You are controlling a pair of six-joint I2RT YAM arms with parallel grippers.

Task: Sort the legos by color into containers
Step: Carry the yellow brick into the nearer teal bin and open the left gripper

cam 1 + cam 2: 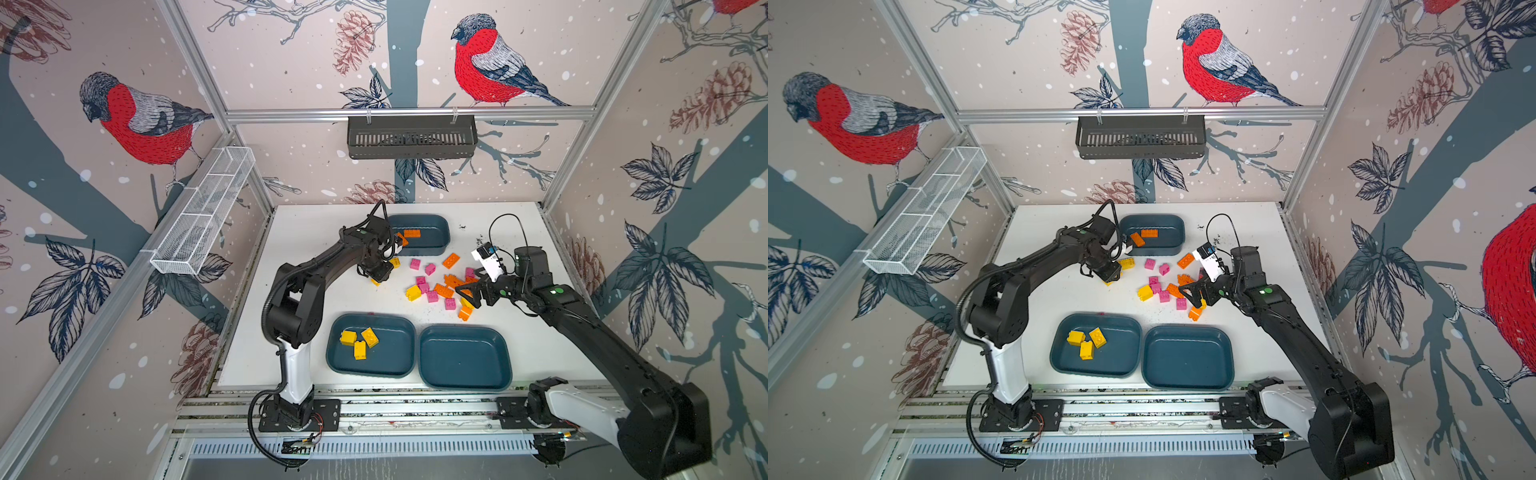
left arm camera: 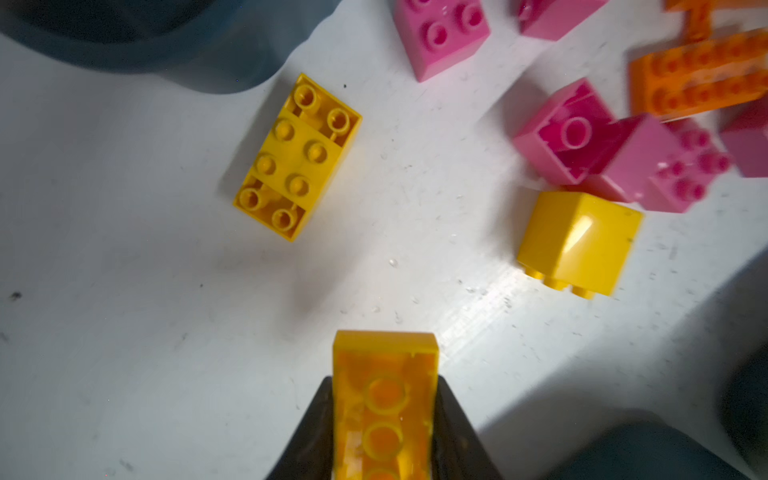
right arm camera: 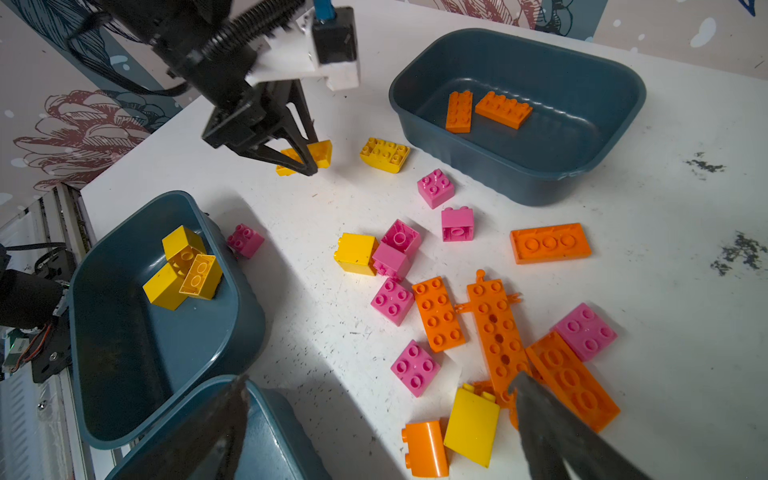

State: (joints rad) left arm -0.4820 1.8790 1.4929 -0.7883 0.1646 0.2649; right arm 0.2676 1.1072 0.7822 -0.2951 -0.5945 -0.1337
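Observation:
My left gripper [image 2: 385, 415] is shut on a yellow lego [image 2: 384, 374], close to the white tabletop. The right wrist view shows that same grip [image 3: 309, 160]. A yellow studded lego [image 2: 297, 158] lies just beyond it. My right gripper [image 3: 379, 380] is open above the loose pile of pink, orange and yellow legos [image 1: 436, 286], holding nothing. The far container [image 1: 446, 245] holds two orange legos [image 3: 484, 110]. Three yellow legos [image 1: 359, 343] lie in the near left container [image 1: 395, 361]. Beside it, the near right container [image 1: 464, 357] has nothing in it.
A black slotted basket [image 1: 411, 137] hangs on the back wall. On the left wall is a white wire mesh basket [image 1: 203, 212]. Both arm bases sit on the rail [image 1: 415, 409] along the table's front edge. A lone pink lego [image 3: 245, 240] rests against the near left container.

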